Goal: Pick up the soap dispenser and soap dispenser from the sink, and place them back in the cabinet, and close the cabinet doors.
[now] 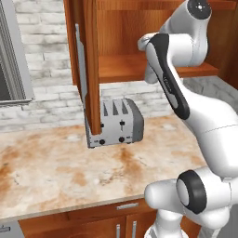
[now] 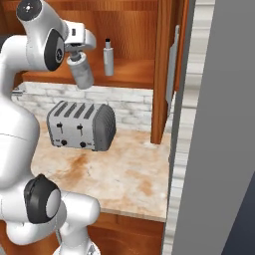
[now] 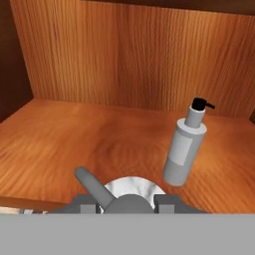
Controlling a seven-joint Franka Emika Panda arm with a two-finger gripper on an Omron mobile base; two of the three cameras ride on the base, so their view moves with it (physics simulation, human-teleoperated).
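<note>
In the upper left of the right base view the gripper (image 2: 75,56) is clamping the marbled dispenser (image 2: 82,72) by its pump end, the squat grey-white bottle hanging tilted just in front of the cabinet (image 2: 132,74) shelf edge. In the hand view the same bottle is sitting at the bottom centre, its rounded marbled shoulder (image 3: 130,190) and the stubby grey spout slanting toward the left, with the two dark finger tips (image 3: 167,201) pressing in on either side — jaws narrow, closed on the pump neck.

The slim dispenser (image 3: 185,149) is standing on the glossy reddish-brown shelf, right of centre in the hand view: a smooth white cylinder with a paler label band and a small black pump head. In the right base view it (image 2: 108,59) is showing upright near the top centre, just right of the held bottle and apart from it.

The shelf board is showing swirled wood grain; the back wall is running in straight vertical grain. One cabinet door (image 2: 167,69) is standing open edge-on at the right of the right base view, a long silver bar handle on it. Below — on the mottled beige stone counter (image 2: 124,174) — a boxy grey toaster (image 2: 82,125) with rounded shoulders and four slots is sitting against the white brick wall.
</note>
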